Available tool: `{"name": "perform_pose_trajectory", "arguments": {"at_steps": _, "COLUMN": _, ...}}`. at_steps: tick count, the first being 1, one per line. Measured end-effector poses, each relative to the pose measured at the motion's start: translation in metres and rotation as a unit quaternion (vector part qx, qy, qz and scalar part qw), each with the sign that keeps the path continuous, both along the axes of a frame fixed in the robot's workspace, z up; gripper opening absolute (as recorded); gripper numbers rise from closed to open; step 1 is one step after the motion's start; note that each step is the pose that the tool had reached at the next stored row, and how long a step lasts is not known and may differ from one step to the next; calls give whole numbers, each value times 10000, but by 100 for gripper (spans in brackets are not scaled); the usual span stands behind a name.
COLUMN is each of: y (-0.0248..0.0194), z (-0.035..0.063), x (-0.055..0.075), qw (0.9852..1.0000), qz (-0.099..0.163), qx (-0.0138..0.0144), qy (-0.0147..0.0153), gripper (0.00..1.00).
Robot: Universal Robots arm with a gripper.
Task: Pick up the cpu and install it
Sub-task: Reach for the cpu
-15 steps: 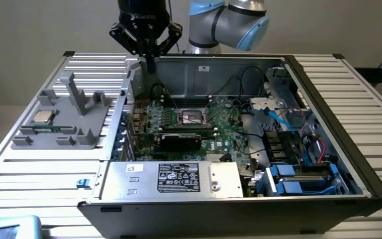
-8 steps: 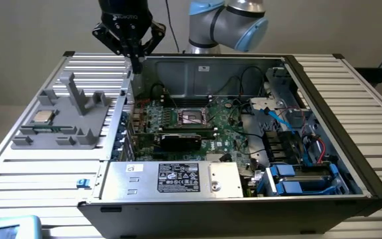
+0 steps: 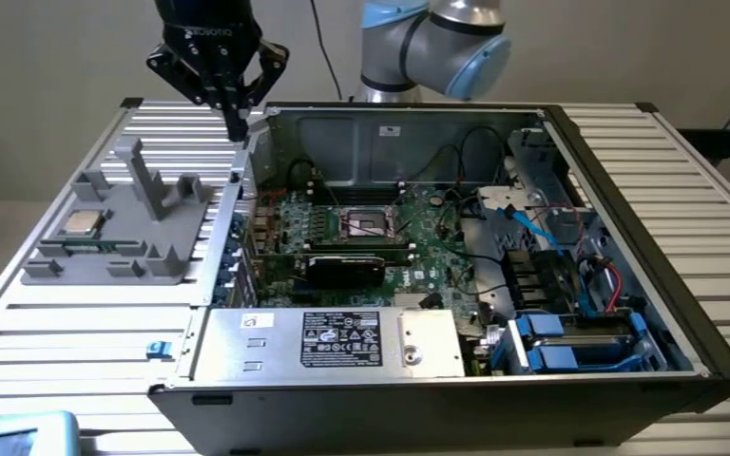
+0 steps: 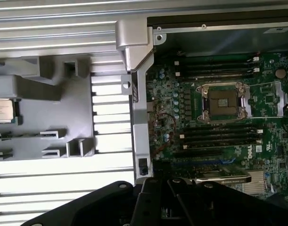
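Holds the black claw shut, fingertips pressed together on nothing, pointing down over the far corner of the open computer case on the exterior view's left. Hangs it from the grey-and-blue robot arm rising behind the case's far wall.

Shows, just beside that corner and outside the case, a grey plastic holder resting on the slatted metal table. Finds the cpu lying flat in a recess on the holder's side farthest from the case, silver top up, well apart from the claw.

Takes in, inside the case, the green motherboard with its square socket near the middle, a dark centre ringed by a metal frame. Sets that socket, in the wrist view, between two banks of black memory slots.

Catches a black card just in front of the socket. Picks out, nearer the exterior camera, a large silver box with a black label along the case's near wall. Lines the case's side on the exterior view's right with cables and blue drive carriers. Rounds off with a small blue piece on the table by the case's near corner on the exterior view's left.
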State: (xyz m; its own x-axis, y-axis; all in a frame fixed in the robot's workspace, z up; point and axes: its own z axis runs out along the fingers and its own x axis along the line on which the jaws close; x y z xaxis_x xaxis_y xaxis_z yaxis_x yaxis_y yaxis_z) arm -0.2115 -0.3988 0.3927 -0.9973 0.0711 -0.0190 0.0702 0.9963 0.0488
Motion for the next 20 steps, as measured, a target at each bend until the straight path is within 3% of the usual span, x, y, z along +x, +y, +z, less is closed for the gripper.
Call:
{"name": "perform_pose_trajectory", "arguments": {"at_steps": 12, "y": 0, "z": 1, "x": -349, "qw": 10000, "qz": 0, "qx": 0, "qy": 0, "gripper": 11}}
{"name": "perform_pose_trajectory", "arguments": {"at_steps": 20, "y": 0, "z": 1, "x": -496, "qw": 10000, "qz": 0, "qx": 0, "qy": 0, "gripper": 11}}
